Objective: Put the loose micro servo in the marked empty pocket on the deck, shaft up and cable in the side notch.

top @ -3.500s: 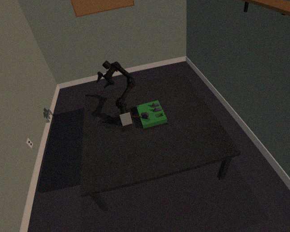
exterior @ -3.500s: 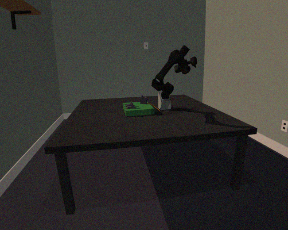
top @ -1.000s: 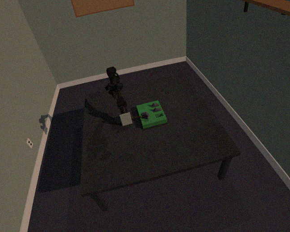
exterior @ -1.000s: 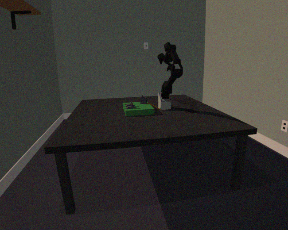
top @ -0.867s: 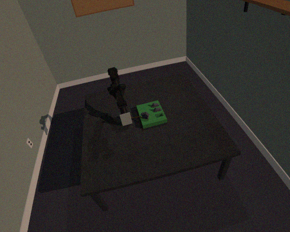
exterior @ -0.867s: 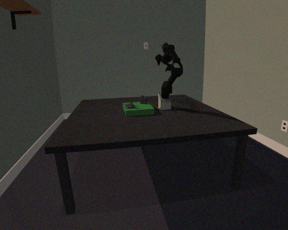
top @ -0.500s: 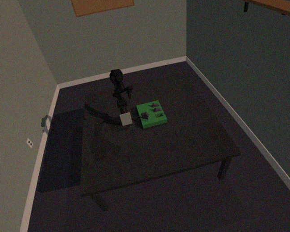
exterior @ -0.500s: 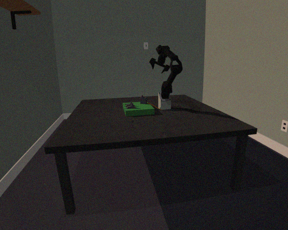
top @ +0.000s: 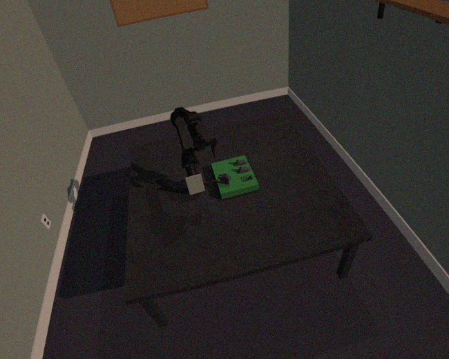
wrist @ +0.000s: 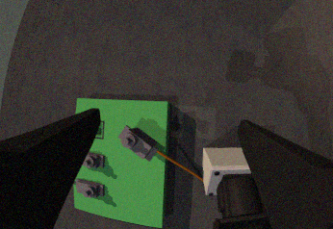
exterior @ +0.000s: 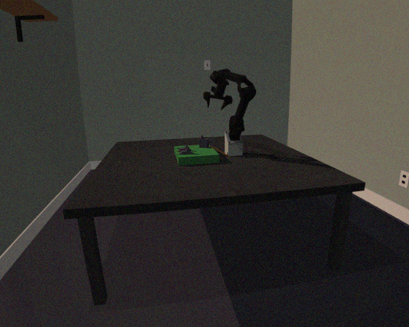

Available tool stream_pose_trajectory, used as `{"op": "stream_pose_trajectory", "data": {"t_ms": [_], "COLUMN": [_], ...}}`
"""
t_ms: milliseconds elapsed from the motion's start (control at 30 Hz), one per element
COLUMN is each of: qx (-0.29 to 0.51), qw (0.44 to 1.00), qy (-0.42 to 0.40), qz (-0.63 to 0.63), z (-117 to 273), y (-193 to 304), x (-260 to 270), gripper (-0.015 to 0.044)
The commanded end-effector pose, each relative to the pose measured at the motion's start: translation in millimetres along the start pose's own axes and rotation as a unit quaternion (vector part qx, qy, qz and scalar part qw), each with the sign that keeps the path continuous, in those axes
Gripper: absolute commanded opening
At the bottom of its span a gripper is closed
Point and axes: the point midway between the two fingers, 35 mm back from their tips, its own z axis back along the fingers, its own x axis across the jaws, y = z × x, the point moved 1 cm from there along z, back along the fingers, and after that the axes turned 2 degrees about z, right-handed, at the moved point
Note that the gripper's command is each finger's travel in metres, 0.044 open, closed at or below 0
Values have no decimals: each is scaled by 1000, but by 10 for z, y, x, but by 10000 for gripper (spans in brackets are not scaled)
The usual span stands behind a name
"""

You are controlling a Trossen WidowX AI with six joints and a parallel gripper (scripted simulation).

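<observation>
The loose micro servo (top: 224, 179) (exterior: 204, 143) (wrist: 138, 143) stands on the green deck (top: 240, 191) (exterior: 199, 159) (wrist: 140, 192), turned at an angle, its shaft seemingly up. Its orange cable (top: 211, 181) (exterior: 219, 151) (wrist: 180, 165) runs off the deck toward the arm's base. The marked pocket (top: 246, 178) (wrist: 101, 130) is empty, partly behind a finger in the wrist view; it cannot be made out in the exterior view. My gripper (exterior: 215, 107) (wrist: 171, 121) is open and empty, pointing down, high above the deck's level. The top view shows neither finger clearly.
Two seated servos (top: 240, 162) (top: 242, 170) (wrist: 93, 160) (wrist: 90, 189) stand in a row with the pocket. The arm's white base block (top: 195, 183) (exterior: 233, 148) (wrist: 223, 159) is beside the deck, near the cable. All stand on a dark table (top: 240, 235) (exterior: 204, 185) (wrist: 144, 34).
</observation>
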Motion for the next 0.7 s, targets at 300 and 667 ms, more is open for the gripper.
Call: {"op": "stream_pose_trajectory", "data": {"t_ms": [300,667], "qx": [99,176], "qw": [973,916], "qy": [-10,-27], "qz": [206,360], "z": [-484,-843], "y": [328,679], "x": [332,512], "gripper": [440,440]}}
